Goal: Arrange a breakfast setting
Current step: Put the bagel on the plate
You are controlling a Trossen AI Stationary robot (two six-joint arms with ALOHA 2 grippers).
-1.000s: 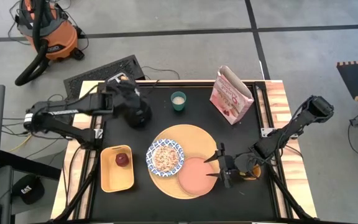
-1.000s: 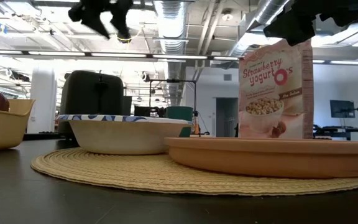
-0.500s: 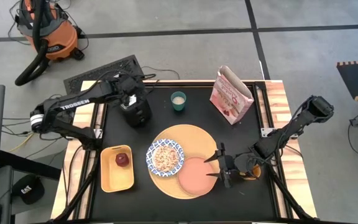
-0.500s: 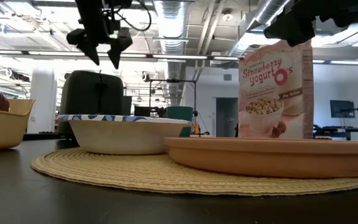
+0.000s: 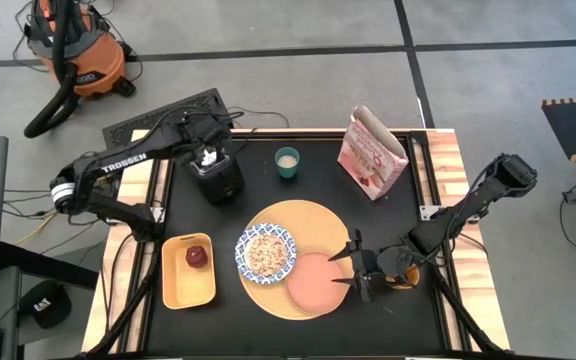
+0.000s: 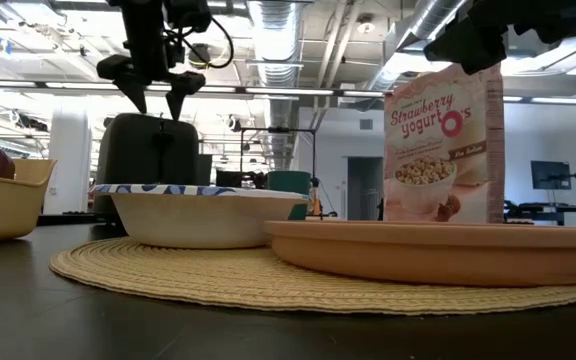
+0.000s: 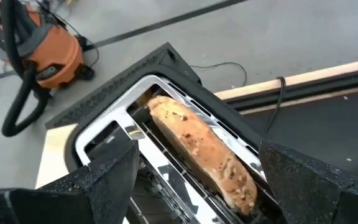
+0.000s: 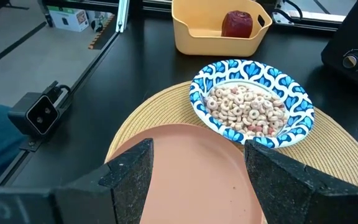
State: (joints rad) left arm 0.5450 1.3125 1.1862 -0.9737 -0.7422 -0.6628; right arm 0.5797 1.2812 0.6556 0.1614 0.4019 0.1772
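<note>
A pale bagel (image 7: 185, 134) stands on edge in a slot of the black-and-silver toaster (image 5: 220, 182) at the far left. My left gripper (image 7: 197, 152) is open just above the toaster, one finger on each side of the bagel; it also shows in the low view (image 6: 154, 100). A blue-and-white bowl (image 5: 265, 252) of cereal and a pink plate (image 5: 313, 283) rest on the round tan board (image 5: 303, 218). My right gripper (image 5: 352, 268) is open and empty at the plate's right edge. A dark red apple (image 5: 197, 255) lies in the yellow tray (image 5: 188, 290). An orange cup (image 5: 405, 278) is partly hidden under my right arm. The spoon is out of view.
A green cup (image 5: 287, 161) of white liquid stands at the far middle of the table. A pink cereal bag (image 5: 372, 152) stands at the far right. An orange shop vacuum (image 5: 73, 45) stands on the floor beyond the table's far left corner.
My left gripper has come down toward the top of the toaster, staying open, and now stands over the slot with the bagel.
</note>
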